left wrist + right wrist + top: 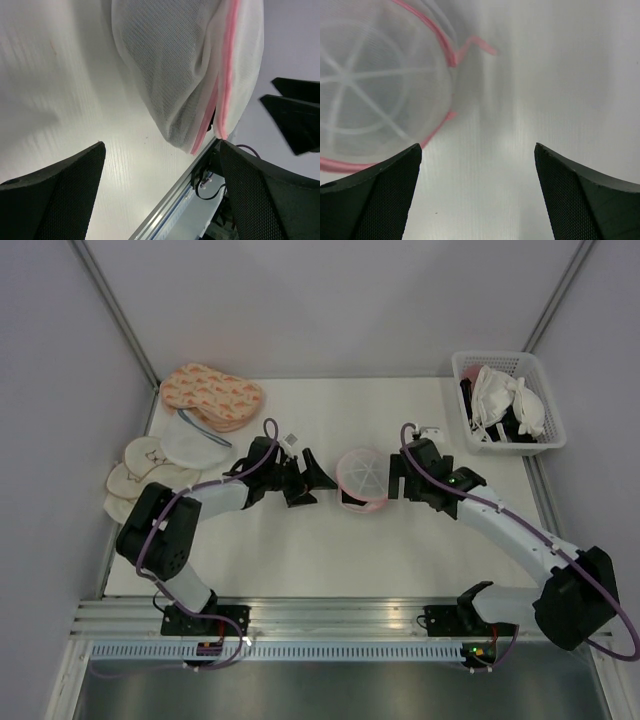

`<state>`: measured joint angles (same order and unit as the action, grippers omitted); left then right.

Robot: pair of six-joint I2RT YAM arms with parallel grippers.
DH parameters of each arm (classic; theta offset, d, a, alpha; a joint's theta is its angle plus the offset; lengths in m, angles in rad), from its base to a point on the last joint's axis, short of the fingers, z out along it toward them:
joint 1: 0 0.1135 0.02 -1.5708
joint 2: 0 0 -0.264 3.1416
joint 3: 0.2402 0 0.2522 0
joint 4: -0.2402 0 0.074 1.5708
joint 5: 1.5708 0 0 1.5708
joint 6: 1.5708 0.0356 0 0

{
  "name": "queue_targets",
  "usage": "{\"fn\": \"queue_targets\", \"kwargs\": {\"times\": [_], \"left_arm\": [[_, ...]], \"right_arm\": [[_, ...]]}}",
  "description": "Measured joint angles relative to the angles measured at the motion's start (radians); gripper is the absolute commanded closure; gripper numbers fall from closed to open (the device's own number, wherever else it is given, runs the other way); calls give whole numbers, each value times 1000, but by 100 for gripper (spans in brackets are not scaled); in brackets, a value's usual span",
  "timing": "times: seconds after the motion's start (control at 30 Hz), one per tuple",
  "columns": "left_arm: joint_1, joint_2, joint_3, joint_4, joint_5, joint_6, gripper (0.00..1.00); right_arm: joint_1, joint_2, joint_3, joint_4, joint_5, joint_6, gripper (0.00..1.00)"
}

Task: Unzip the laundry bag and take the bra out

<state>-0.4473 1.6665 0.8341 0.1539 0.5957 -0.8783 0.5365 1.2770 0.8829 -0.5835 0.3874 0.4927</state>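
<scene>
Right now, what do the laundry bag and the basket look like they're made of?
Laundry bag: soft matte white mesh fabric, the open weave showing close up; pink rim looks like zip tape; the pale ribs may be plastic. Basket: white, slotted walls, probably moulded plastic.

A white table point(330, 550) stands between plain pale grey walls point(330, 300), evenly lit.

From overhead at the near side one camera looks down over the whole table point(330, 550), while wrist cameras peer close past the left pincer point(162, 145) and right pincer point(477, 146), all three sharing the mesh bag point(361, 476).
</scene>
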Motion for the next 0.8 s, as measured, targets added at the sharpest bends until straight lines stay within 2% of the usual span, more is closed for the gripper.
{"fn": "queue_targets", "kwargs": {"times": [0.17,0.33,0.57,0.73,0.8], "left_arm": [[5,-94,-66,0,-18,0,2],[26,-263,-123,5,-29,-1,2],[45,-429,-206,-8,-77,-3,1],[50,-481,-262,-26,-98,-20,1],[54,-511,-287,-37,-101,-26,1]], "right_arm": [[20,-40,160,-42,-89,-54,2],[76,-6,231,-56,-161,-100,2],[203,230,417,-52,-178,-143,2],[264,402,526,-64,-116,-152,2],[282,460,555,-76,-73,-150,6]]}}
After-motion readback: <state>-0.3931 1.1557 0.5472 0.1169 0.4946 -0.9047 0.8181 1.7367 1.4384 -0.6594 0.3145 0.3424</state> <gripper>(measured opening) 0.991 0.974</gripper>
